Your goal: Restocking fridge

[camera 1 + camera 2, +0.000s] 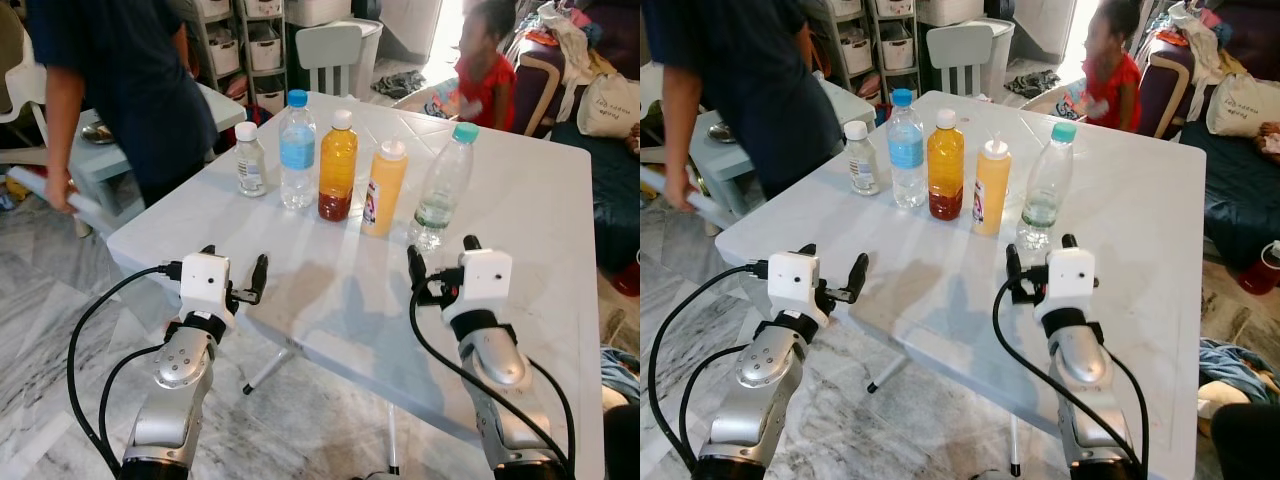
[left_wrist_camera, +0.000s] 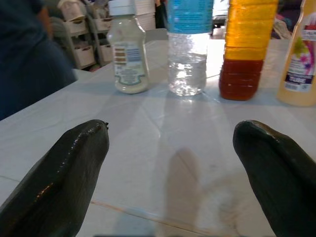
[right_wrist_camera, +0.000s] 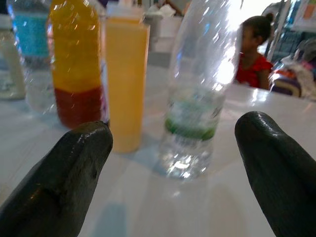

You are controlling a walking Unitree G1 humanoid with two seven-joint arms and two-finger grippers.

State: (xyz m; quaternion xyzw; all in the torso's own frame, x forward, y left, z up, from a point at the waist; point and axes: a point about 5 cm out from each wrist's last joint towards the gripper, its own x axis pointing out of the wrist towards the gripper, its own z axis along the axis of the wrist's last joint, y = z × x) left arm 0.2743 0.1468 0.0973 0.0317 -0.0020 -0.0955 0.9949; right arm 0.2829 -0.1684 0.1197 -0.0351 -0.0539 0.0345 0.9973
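Note:
Five containers stand in a row on the white table: a small white-capped bottle, a blue-capped water bottle, an orange and red juice bottle, a yellow squeeze bottle and a clear bottle with a teal cap. My left gripper is open over the table's near left edge, empty, short of the small bottle and the water bottle. My right gripper is open just in front of the clear teal-capped bottle, which lines up between its fingers.
A person in dark blue stands at the table's far left corner. A child in red is beyond the far edge. A white chair and storage shelves are behind. Cloth and bags lie right.

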